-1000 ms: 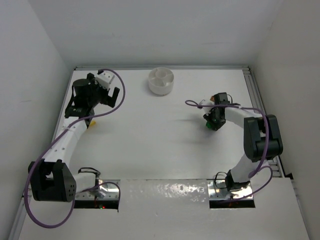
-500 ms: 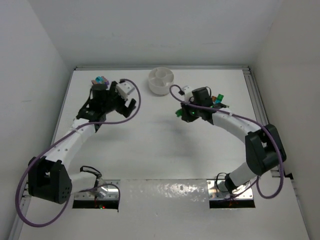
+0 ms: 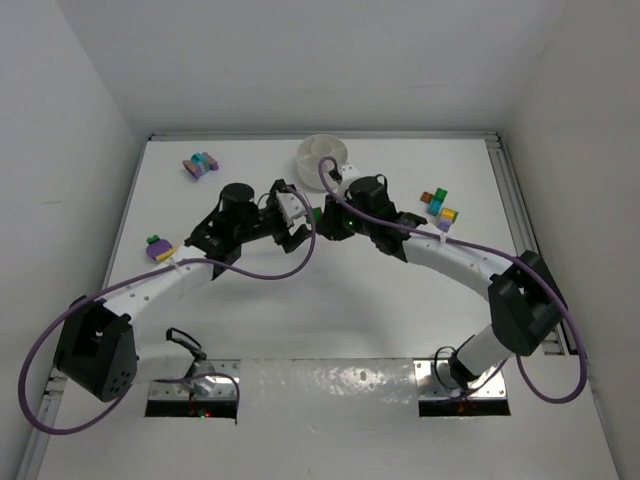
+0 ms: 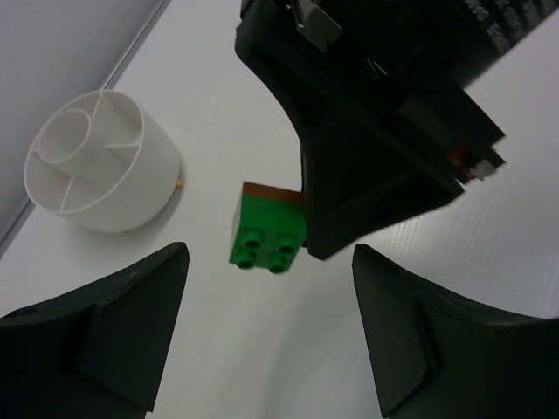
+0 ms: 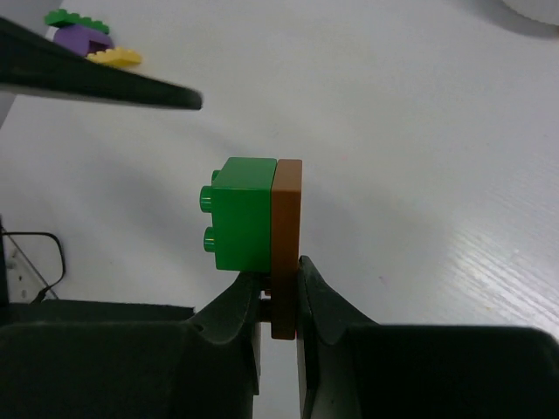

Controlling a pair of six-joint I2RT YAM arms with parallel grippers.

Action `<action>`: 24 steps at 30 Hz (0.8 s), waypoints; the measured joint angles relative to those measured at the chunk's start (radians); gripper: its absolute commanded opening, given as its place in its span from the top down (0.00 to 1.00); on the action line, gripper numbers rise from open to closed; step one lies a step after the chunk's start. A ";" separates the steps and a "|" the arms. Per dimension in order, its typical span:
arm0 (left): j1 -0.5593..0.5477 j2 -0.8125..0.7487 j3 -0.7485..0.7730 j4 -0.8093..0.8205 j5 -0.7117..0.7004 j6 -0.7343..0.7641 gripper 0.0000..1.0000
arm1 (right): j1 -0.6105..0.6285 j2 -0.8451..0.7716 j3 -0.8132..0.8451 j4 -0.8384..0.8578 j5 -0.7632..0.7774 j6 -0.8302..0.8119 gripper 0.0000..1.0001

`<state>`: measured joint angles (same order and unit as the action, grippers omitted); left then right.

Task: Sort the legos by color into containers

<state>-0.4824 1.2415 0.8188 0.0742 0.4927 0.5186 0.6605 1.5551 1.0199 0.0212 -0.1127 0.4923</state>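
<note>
My right gripper (image 5: 281, 266) is shut on a thin brown plate (image 5: 286, 218) with a green brick (image 5: 244, 214) stuck to its side, both held above the table. In the top view this green brick (image 3: 316, 213) hangs just below the white dish (image 3: 308, 168), between my right gripper (image 3: 326, 216) and my left gripper (image 3: 300, 225). My left gripper (image 4: 269, 255) is open, its fingers either side of the green brick (image 4: 268, 234) without touching it. The dish (image 4: 131, 188) with its compartments looks empty.
Loose legos lie in three groups: teal, pink and purple ones (image 3: 200, 165) at the back left, a purple, yellow and green clump (image 3: 158, 249) by the left arm, and a mixed cluster (image 3: 438, 207) at the right. Walls enclose the table.
Both arms have swung in to the middle of the table. The right gripper has closed on the green-and-brown piece and carried it left. The left gripper's jaws have narrowed a little.
</note>
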 measured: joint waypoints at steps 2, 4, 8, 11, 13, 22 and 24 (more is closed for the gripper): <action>-0.002 0.017 -0.001 0.035 0.003 -0.005 0.29 | 0.017 0.000 0.000 0.002 -0.002 0.009 1.00; -0.002 0.027 -0.002 0.051 0.006 0.002 0.33 | 0.019 0.000 0.000 0.006 -0.005 0.014 1.00; 0.000 0.039 -0.002 0.058 0.023 0.029 0.37 | 0.019 0.000 0.000 0.012 -0.009 0.016 1.00; 0.000 0.045 -0.002 0.056 0.035 0.047 0.37 | 0.023 0.000 0.000 0.018 -0.020 0.011 1.00; 0.000 0.048 -0.002 0.056 0.047 0.058 0.40 | 0.029 0.000 0.000 0.023 -0.033 0.004 1.00; 0.000 0.049 0.014 -0.051 0.076 0.182 0.45 | 0.031 -0.002 -0.003 0.020 -0.072 -0.049 1.00; 0.000 0.049 0.027 -0.090 0.080 0.209 0.44 | 0.031 -0.006 -0.003 0.019 -0.082 -0.065 1.00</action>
<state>-0.4828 1.2907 0.8463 -0.0162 0.5732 0.7280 0.6918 1.5494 1.0168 0.0399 -0.1951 0.4274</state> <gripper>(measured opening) 0.554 0.145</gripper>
